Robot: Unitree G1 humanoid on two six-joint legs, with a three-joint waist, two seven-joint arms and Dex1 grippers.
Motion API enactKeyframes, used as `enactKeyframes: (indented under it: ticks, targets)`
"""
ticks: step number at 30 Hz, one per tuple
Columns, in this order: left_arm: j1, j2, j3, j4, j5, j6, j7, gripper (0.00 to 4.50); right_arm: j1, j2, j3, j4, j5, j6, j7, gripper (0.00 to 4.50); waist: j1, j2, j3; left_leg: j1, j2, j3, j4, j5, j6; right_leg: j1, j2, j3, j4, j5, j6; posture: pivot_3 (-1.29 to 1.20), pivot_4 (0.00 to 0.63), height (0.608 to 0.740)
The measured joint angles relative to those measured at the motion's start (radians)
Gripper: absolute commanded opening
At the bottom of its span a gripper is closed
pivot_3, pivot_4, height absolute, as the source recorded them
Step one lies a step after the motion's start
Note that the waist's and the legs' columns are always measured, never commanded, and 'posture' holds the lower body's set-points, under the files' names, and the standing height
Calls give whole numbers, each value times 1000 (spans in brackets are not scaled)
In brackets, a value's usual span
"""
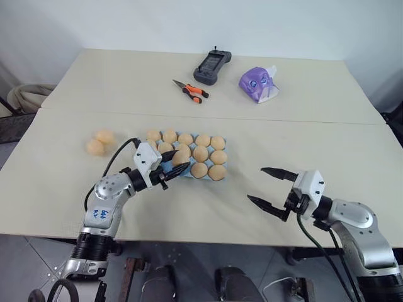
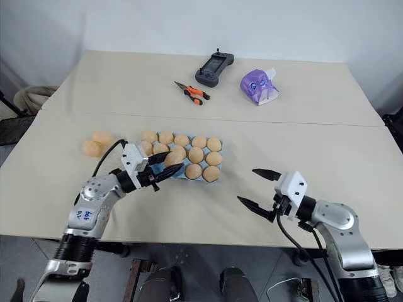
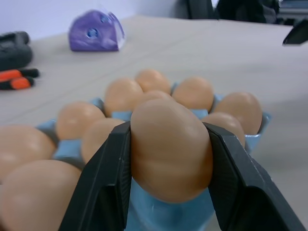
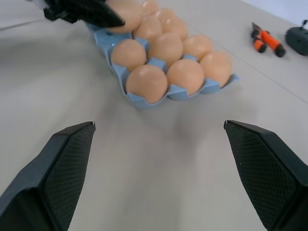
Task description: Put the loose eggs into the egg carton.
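Note:
The light blue egg carton lies mid-table, most of its cups filled with pale orange-tan eggs. My left gripper hovers over the carton's near left corner, shut on one egg that sits between its black fingers. Two loose eggs lie together on the table to the left of the carton. Off to the right, my right gripper hangs open and holds nothing, pointing toward the carton, with bare table between them.
At the back of the table are orange-handled pliers, a dark handheld controller and a purple object. A seam crosses the tabletop behind the carton. The table's front edge runs just under both arms.

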Motion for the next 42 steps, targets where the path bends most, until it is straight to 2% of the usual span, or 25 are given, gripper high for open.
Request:
enactKeyframes:
  ticks: [7,12,18,24,28,34,37,42]
  targets:
    - [0,19,19,7,5,-6,1,4365,6,4,0,-66,84,39,-4,4500,-3,0,0,0,1,-1,2,0,0,1,-3,0,2,0,0,0,150,740]
    - [79,83,128,-98,-48,9,0,4365,-55,4,18,-93,150,78,37,4500,-4,0,0,0,2,-1,1,0,0,0,-3,-1,2,0,0,0,150,740]
    - [218,124,294,-192,-111,21,42,4440,-122,16,93,-62,167,25,183,4500,-3,0,0,0,3,-1,0,-1,2,1,-4,-1,-1,0,0,0,150,740]
    - [384,114,504,-211,-120,5,185,4440,-178,63,125,95,115,-88,255,4500,-7,0,0,0,4,-2,1,-1,2,1,-6,-1,-1,0,0,0,150,740]
    - [488,66,618,-210,-123,-6,282,4440,-181,90,135,180,74,-159,279,4500,-6,0,0,0,4,-2,0,-4,6,3,-6,-1,-3,0,0,0,150,740]
    - [502,38,628,-215,-124,5,343,4440,-182,114,135,218,53,-197,277,4500,-1,0,0,-1,3,-5,0,-8,2,5,-8,-2,-5,0,0,0,150,740]
    - [414,44,593,-203,-119,36,372,4440,-187,114,134,230,51,-198,273,4500,0,0,0,-1,3,-5,0,-8,2,5,-7,-3,-5,1,-1,0,150,740]
    - [205,105,498,-40,-54,84,407,4440,-191,112,130,236,45,-198,264,4500,-3,0,0,0,1,-3,0,-3,1,4,-6,-5,-5,1,-1,0,150,740]
